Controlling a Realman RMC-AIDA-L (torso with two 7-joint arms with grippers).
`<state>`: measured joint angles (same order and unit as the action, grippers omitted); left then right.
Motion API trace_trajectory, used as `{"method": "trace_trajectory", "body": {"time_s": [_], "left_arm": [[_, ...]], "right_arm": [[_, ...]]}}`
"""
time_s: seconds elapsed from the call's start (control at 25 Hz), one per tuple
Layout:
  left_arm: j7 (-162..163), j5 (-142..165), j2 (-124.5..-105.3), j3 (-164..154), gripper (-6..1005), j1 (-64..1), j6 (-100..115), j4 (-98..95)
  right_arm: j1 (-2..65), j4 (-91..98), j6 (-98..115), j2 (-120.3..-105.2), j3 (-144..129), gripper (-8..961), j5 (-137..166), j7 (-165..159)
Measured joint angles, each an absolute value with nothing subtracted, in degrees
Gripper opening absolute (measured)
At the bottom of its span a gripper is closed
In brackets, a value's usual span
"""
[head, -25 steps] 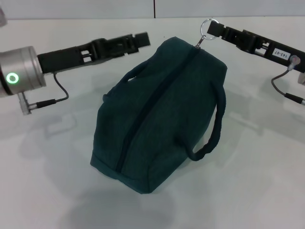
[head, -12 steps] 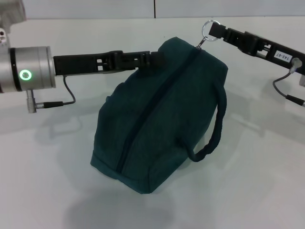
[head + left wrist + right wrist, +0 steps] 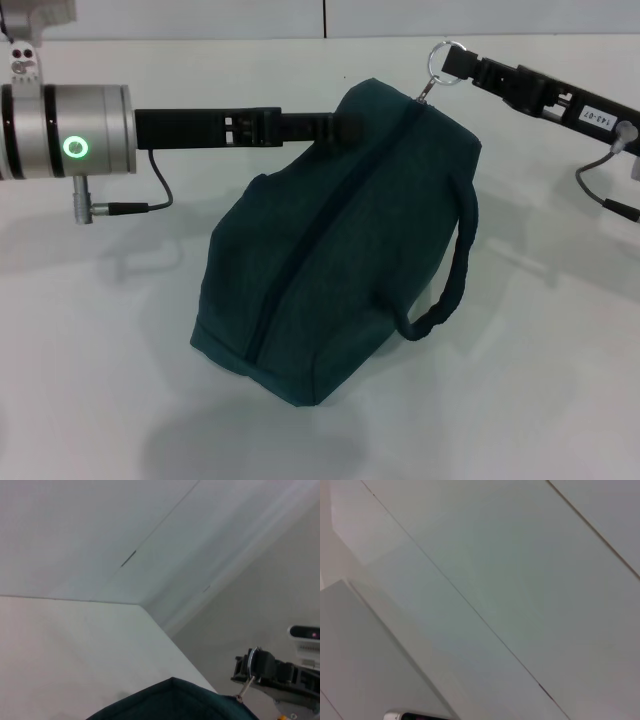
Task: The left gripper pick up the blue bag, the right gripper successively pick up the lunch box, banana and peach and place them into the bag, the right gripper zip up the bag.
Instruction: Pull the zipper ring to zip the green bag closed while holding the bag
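The blue bag (image 3: pixel 340 260) stands on the white table, its zip (image 3: pixel 310 230) closed along the top. My right gripper (image 3: pixel 452 62) is at the bag's far end, shut on the metal ring zip pull (image 3: pixel 437 58). My left gripper (image 3: pixel 345 125) reaches in from the left and touches the bag's upper left side, covering the near handle. The other handle (image 3: pixel 455 270) hangs on the bag's right side. The left wrist view shows the bag's top (image 3: pixel 175 702) and the right gripper (image 3: pixel 252 666) on the ring. The lunch box, banana and peach are out of view.
The white table (image 3: pixel 120 380) stretches around the bag, with a wall (image 3: pixel 200 18) along its far edge. Cables (image 3: pixel 160 195) hang from both wrists.
My left gripper has moved right, from beside the bag to against its upper left side, hiding the left handle. My right gripper still holds the ring at the far end.
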<state>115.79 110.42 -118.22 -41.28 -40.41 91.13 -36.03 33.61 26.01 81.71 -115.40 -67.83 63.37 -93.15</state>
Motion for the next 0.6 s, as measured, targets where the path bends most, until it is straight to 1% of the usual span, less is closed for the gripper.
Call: {"method": "trace_trajectory", "body": {"time_s": [0.16, 0.6], "left_arm": [[113.1, 110.5, -118.23, -42.8, 794, -40.4, 91.1, -36.2], [111.9, 109.2, -118.21, -42.9, 356, -39.9, 91.0, -36.2]], "right_arm": [[33.3, 26.0, 81.7, -115.40, -67.7, 26, 63.4, -93.2], [33.0, 26.0, 81.7, -115.45, -67.5, 36, 63.4, -92.9]]}}
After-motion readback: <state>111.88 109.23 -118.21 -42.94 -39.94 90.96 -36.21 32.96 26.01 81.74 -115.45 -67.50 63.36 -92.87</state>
